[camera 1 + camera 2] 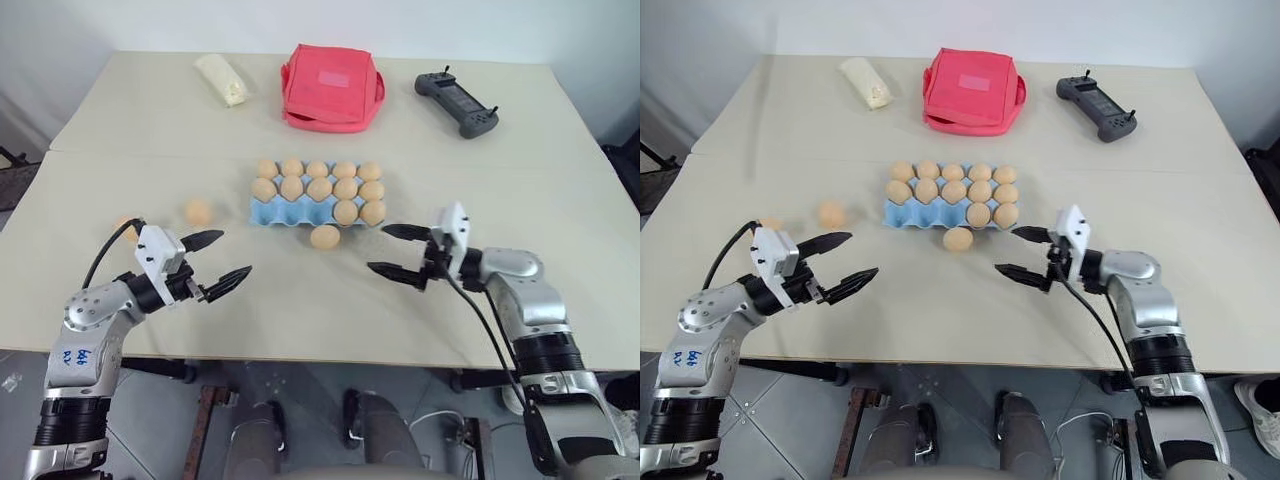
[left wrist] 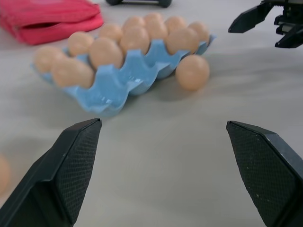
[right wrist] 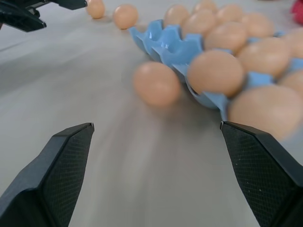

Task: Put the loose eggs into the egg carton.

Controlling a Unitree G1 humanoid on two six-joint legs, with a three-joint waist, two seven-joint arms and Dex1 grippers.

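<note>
1. Nearest you, the left gripper (image 1: 215, 262) at lower left and the right gripper (image 1: 397, 250) at lower right sit low over the table (image 1: 300, 310), fingers spread wide, holding nothing, tips angled toward each other.
2. At frame center, one loose egg (image 1: 325, 237) lies just in front of the light blue egg carton (image 1: 268, 211); two more loose eggs (image 1: 198, 211) rest at its left.
3. The carton's back rows are full.
4. Farthest, a red bag (image 1: 331, 87), a pale wrapped lump (image 1: 223, 79) and a black controller (image 1: 457, 103).
</note>
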